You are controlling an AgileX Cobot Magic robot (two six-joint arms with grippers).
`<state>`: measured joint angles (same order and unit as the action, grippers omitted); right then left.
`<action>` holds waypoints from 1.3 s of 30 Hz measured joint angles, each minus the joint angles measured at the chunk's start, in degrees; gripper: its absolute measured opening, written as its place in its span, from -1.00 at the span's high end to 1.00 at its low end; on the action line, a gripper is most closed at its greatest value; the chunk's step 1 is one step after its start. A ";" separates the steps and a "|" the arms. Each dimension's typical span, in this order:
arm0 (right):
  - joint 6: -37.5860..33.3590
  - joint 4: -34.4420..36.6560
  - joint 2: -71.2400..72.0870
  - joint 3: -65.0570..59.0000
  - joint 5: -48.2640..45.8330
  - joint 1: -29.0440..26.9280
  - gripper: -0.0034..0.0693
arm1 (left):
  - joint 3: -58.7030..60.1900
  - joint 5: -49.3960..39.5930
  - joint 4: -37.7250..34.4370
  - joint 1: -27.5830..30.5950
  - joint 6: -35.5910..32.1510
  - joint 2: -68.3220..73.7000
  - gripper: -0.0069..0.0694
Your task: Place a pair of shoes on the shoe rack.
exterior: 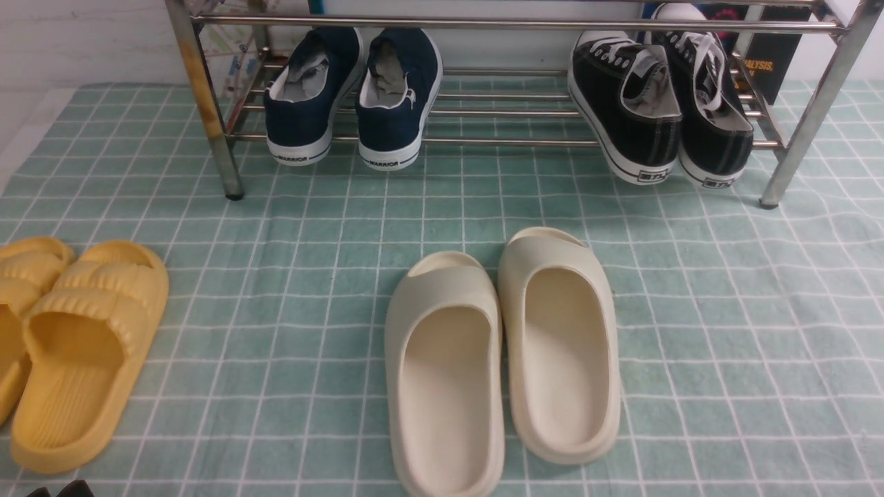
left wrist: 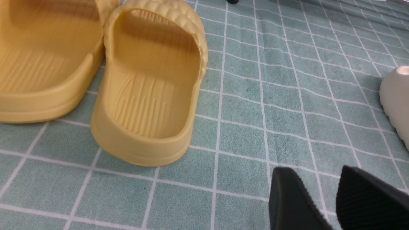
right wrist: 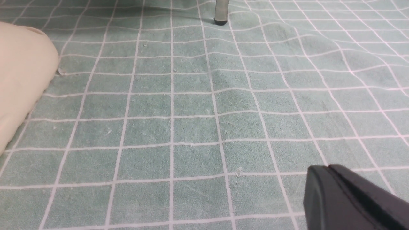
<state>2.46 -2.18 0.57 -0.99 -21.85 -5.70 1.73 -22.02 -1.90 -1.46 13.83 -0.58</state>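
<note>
In the front view, the black sneakers [exterior: 659, 103] sit on the right end of the shoe rack [exterior: 497, 141], just behind and to the right of the cream slides [exterior: 504, 359]. In the left wrist view, the left gripper [left wrist: 335, 199] is open and empty near a yellow slide [left wrist: 150, 86]. In the right wrist view, the right gripper [right wrist: 332, 191] has its jaws pressed together over the green cloth [right wrist: 191, 111], holding nothing.

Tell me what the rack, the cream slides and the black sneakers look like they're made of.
Rack: shiny chrome-look metal tubes with bright reflections, and a rusty-looking patch on one leg.
Cream slides: probably moulded foam or rubber, one smooth matte piece with no seams.
Black sneakers: woven canvas-like uppers with white stitching, white laces and white soles that look like rubber.
</note>
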 joint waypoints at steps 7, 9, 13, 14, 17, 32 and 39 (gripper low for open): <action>0.00 0.00 0.00 0.02 0.00 0.00 0.81 | 0.00 0.00 0.00 0.00 0.00 0.00 0.19; 0.00 0.00 0.00 0.02 0.00 0.00 0.80 | 0.00 0.00 0.00 0.00 0.00 0.00 0.19; 0.00 0.00 0.00 0.02 0.00 0.00 0.79 | 0.00 0.00 0.00 0.00 0.00 0.00 0.19; 0.00 0.00 0.00 0.02 0.00 0.00 0.78 | 0.00 0.00 0.00 0.00 0.00 0.00 0.19; 0.00 0.00 0.00 0.02 0.00 0.00 0.77 | 0.00 0.00 0.00 0.00 0.00 0.00 0.19; 0.00 0.00 0.00 0.02 0.00 0.00 0.70 | 0.00 0.05 0.00 0.00 0.00 0.00 0.19; 0.00 0.00 0.00 0.02 -0.05 0.00 0.67 | 0.00 0.05 0.00 0.00 0.00 0.00 0.19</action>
<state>2.46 -2.18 0.57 -0.97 -21.89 -5.70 1.73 -21.96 -1.90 -1.46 13.83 -0.58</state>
